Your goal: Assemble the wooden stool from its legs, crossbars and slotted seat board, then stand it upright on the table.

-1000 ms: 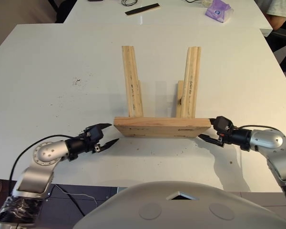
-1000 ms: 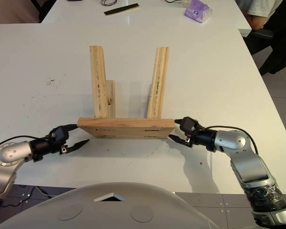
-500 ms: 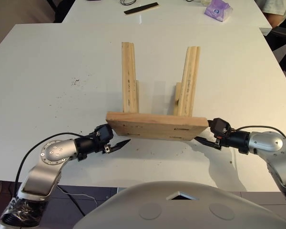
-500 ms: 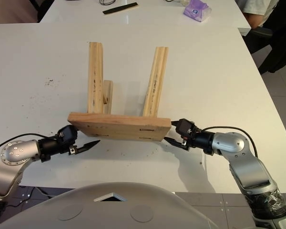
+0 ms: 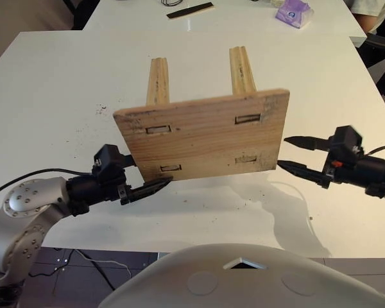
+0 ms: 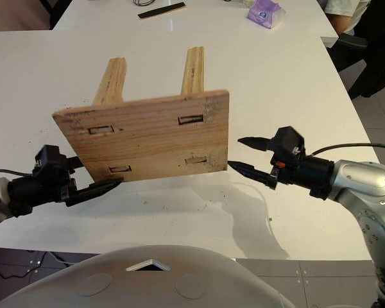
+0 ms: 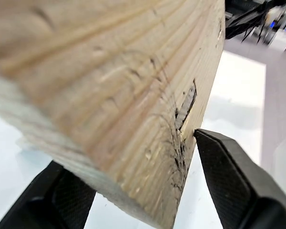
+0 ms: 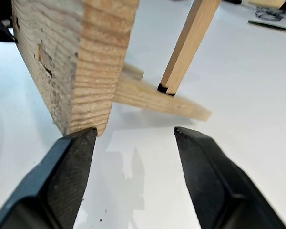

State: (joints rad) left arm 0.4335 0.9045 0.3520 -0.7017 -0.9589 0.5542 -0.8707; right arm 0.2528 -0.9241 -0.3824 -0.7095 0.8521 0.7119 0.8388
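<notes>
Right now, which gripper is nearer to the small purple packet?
Right. The right gripper hangs open by the right edge of the slotted wooden seat board, on the side of the small purple packet. The left gripper clamps the board's lower left corner, farther off.

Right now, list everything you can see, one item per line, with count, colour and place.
seat board: one, pale wood, tilted up over the near middle of the table, flat face toward the camera
slots: four, darker, cut in the board's face
legs: two show, pale wood, pointing away behind the board
table: one, white, under it all
specks: a few, dark, on the table left of the board
far table: one, white, behind
black strip: one, on the far table
purple packet: one, far table, right
left gripper: one, black, clamped on the board's lower left corner
right gripper: one, black, open, lower finger at the board's lower right corner
</notes>
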